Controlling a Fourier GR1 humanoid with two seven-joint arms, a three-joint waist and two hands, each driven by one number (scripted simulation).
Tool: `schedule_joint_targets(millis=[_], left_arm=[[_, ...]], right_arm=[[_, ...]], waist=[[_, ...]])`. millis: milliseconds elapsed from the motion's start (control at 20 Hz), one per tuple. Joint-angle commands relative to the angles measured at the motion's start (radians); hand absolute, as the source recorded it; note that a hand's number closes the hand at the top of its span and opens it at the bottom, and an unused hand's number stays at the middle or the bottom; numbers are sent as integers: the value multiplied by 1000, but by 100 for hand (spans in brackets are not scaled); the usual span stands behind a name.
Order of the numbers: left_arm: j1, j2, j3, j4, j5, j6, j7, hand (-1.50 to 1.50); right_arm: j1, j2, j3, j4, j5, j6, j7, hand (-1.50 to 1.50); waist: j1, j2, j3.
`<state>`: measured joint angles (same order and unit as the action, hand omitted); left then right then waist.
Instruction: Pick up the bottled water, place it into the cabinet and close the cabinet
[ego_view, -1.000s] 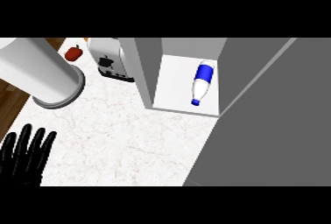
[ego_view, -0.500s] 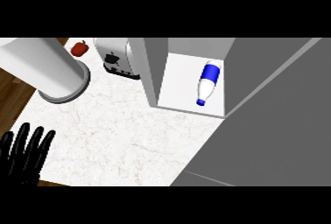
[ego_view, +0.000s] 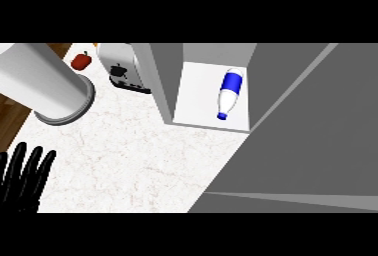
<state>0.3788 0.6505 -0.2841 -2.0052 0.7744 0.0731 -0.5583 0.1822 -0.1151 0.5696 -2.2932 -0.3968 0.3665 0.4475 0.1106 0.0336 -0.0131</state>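
Left hand (ego_view: 23, 177) at lower left edge, fingers straight, pointing up, resting

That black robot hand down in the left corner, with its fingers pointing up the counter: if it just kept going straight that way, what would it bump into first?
Most likely the big grey cylinder standing at the counter's left edge, straight ahead of the left robot hand. Only bare marble counter lies between them. Height is hard to judge from above, so the fingers might meet its base rim first.

Toaster (ego_view: 124, 74) beside a red pepper (ego_view: 82, 60) — tall grey cylinder (ego_view: 46, 85) on marble counter (ego_view: 140, 160)
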Motion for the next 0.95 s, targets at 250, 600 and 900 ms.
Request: schedule_joint_targets(millis=[250, 600, 900], left_arm=[[-11, 9, 4, 6, 12, -28, 11, -150], [3, 9, -5, 10, 9, -51, 9, -150], [5, -8, 8, 60, 21, -85, -9, -150]], right_arm=[[-261, 111, -187, 284, 26, -324, -36, 150], [-663, 114, -276, 627, -37, -558, -61, 150], [-972, 115, -335, 962, -136, -631, -136, 150]], waist=[[27, 9, 6], [40, -3, 10], [18, -8, 11]])
